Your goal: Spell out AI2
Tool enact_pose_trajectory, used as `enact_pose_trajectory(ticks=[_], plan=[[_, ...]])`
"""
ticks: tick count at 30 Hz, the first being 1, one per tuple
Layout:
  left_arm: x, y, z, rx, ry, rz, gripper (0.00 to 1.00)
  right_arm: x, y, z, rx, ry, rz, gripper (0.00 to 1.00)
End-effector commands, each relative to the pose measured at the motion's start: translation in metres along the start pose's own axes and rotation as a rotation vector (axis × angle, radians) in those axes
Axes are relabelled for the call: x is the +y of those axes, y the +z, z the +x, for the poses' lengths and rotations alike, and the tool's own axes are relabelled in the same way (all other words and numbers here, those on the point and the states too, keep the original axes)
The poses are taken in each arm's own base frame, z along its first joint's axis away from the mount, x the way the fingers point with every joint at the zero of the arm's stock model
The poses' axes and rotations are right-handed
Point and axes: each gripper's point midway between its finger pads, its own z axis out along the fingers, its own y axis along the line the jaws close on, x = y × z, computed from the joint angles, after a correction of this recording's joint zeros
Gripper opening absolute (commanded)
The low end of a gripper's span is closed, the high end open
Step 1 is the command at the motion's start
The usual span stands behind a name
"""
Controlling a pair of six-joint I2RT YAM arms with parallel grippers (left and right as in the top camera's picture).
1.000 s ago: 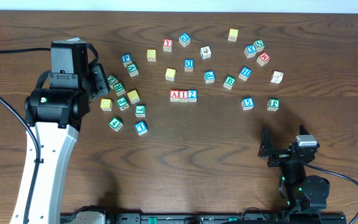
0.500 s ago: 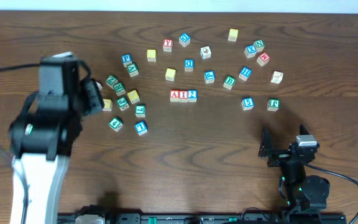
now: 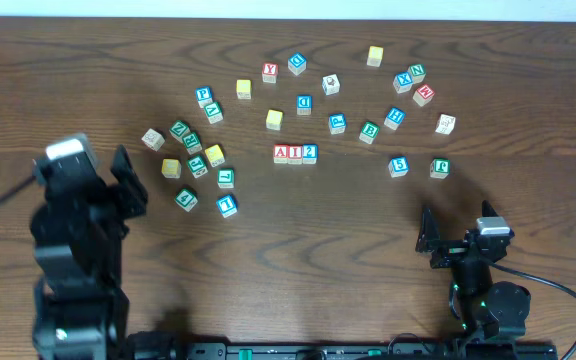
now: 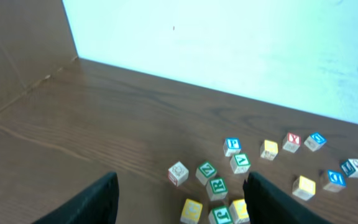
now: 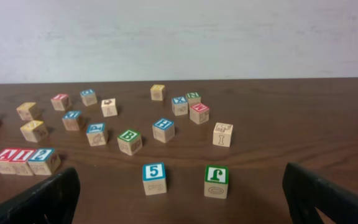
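The red A cube (image 3: 281, 153), red I cube (image 3: 295, 153) and blue 2 cube (image 3: 310, 152) stand side by side in a row mid-table, reading AI2. In the right wrist view they sit far left: the A (image 5: 4, 159), the I (image 5: 22, 159) and the 2 (image 5: 44, 159). My left gripper (image 3: 134, 182) is at the front left, well away from the row, open with nothing between its fingers (image 4: 182, 186). My right gripper (image 3: 430, 240) rests at the front right, wide open and empty (image 5: 180, 186).
Loose cubes ring the row: a left cluster (image 3: 196, 160) with the blue 1 cube (image 3: 227, 205), the red Y cube (image 3: 270, 72) at the back, and a blue 5 cube (image 3: 398, 166) and green cube (image 3: 439, 168) in front of my right gripper.
My left arm has pulled back from the left cluster toward the front-left corner, uncovering a plain cube there. The AI2 row and the right arm have not moved.
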Motion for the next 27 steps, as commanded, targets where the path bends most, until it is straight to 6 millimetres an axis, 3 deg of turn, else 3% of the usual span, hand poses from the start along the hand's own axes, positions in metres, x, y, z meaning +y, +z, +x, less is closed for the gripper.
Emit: enact_pose_trajectory(ticks=[1,8,16,27], plan=[[0.001,-0.002,0.023,-0.032,0.032,0.024,0.64,-0.001,0.000,0.000,-0.003,-0.014,0.006,0.99],[0.007,0.000,0.063,-0.124,0.021,0.037,0.63,-0.001,0.000,0.000,-0.003,-0.014,0.006,0.99],[0.008,0.000,0.088,-0.229,0.011,0.065,0.64,-0.001,0.000,0.000,-0.003,-0.014,0.006,0.99],[0.013,0.008,0.128,-0.248,0.008,0.072,0.64,-0.001,0.000,0.000,-0.003,-0.014,0.006,0.99]])
